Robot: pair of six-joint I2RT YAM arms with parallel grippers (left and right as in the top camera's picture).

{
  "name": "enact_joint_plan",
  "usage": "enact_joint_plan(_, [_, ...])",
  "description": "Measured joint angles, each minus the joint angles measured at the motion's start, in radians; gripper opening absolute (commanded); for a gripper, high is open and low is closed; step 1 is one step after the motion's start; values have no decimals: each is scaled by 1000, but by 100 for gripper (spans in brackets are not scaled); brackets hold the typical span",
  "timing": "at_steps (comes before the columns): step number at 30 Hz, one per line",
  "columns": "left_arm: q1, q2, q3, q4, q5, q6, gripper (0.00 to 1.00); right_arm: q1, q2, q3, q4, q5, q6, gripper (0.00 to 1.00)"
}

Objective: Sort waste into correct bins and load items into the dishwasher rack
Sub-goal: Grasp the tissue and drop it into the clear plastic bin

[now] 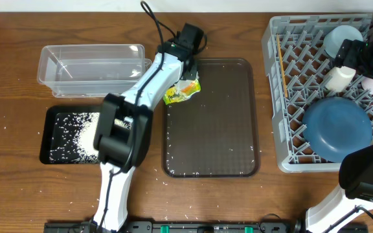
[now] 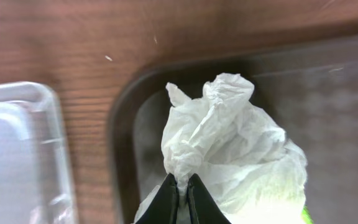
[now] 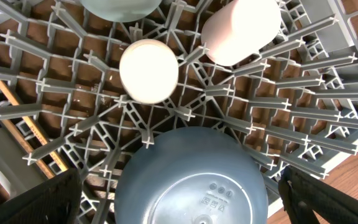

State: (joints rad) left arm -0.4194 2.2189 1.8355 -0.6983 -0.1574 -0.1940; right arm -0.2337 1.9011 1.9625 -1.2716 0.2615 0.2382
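Note:
My left gripper is shut on a fold of the crumpled white tissue with its yellow-green wrapper, over the brown tray's far left corner. The clear tub lies to its left. The black tray holds white rice. The grey rack holds the dark-blue bowl, upside down, the white cup, the pink cup, the light-blue bowl and the chopsticks. My right gripper is open and empty above the dark-blue bowl.
The brown serving tray sits mid-table with a few rice grains along its near edge. Loose grains are scattered on the wood around the black tray. The clear tub also shows at the left in the left wrist view.

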Motion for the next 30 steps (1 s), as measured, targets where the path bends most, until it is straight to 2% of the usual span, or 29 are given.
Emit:
enact_joint_plan(7, [-1,-203,-1,-62,0,-85,6,0,0,0,0,0,0,99])
enact_joint_plan(14, [32,-296,-1,-82,-57,-171,6,0,0,0,0,0,0,99])
enact_joint_plan(20, [180,-304,-1,-140,-106,-383,8,0,0,0,0,0,0,99])
enact_joint_plan(24, [296,-304,-1,-169,-111,-525,15,0,0,0,0,0,0,99])
enact_joint_plan(25, [317,-304,-1,-168,-110,-547,17,0,0,0,0,0,0,99])
enact_joint_plan(27, [356,-304,-1,-158,-103,-584,40,0,0,0,0,0,0,99])
enact_joint_plan(30, [391,-303,-1,-131,-96,-621,62,0,0,0,0,0,0,99])
